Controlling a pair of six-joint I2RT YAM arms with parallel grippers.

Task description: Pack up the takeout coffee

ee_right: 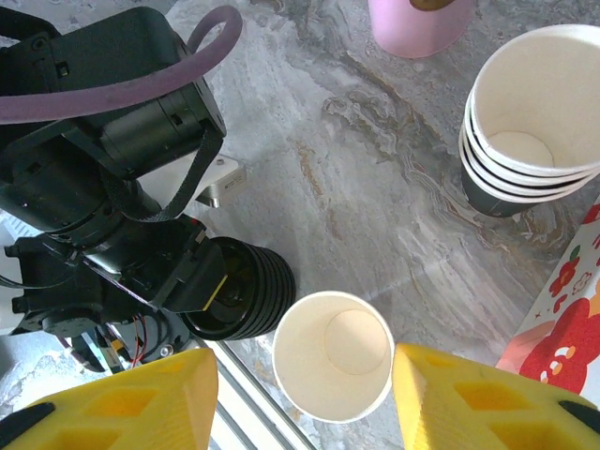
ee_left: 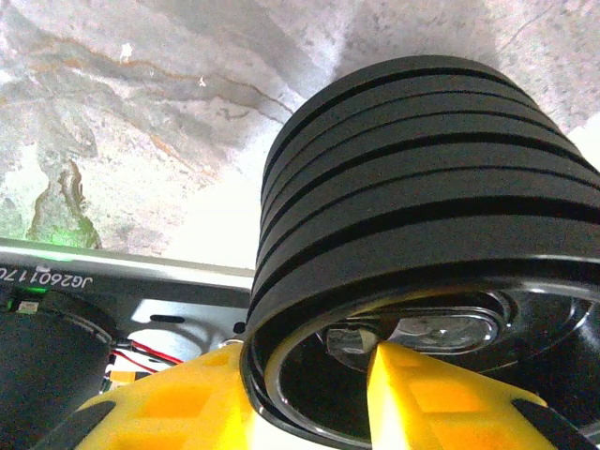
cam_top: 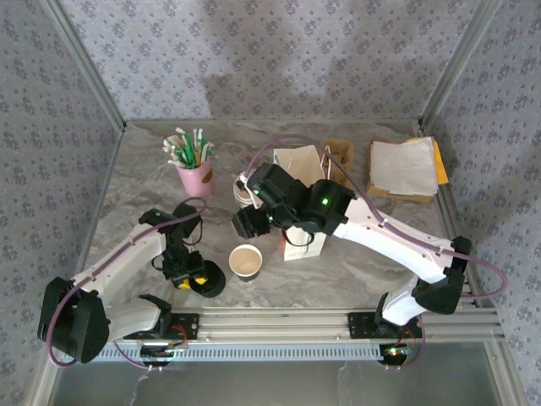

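Paper bag (cam_top: 303,211) is standing right of centre. Right gripper (ee_right: 302,356), fingers spread, is hovering over the near middle. Left gripper (ee_left: 302,349) is straddling the rim of the black lid stack (cam_top: 208,280) at near left; whether it is pinching cannot be told. Paper cup (cam_top: 245,262), lidless and empty, is sitting just right of that stack: probably light, thin-walled and crushable, best taken gently around mid-wall.

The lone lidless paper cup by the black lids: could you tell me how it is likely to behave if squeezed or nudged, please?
The lone paper cup looks empty, so it is probably light and would slide or tip at a nudge. Its thin, lidless rim would likely buckle under a firm squeeze.
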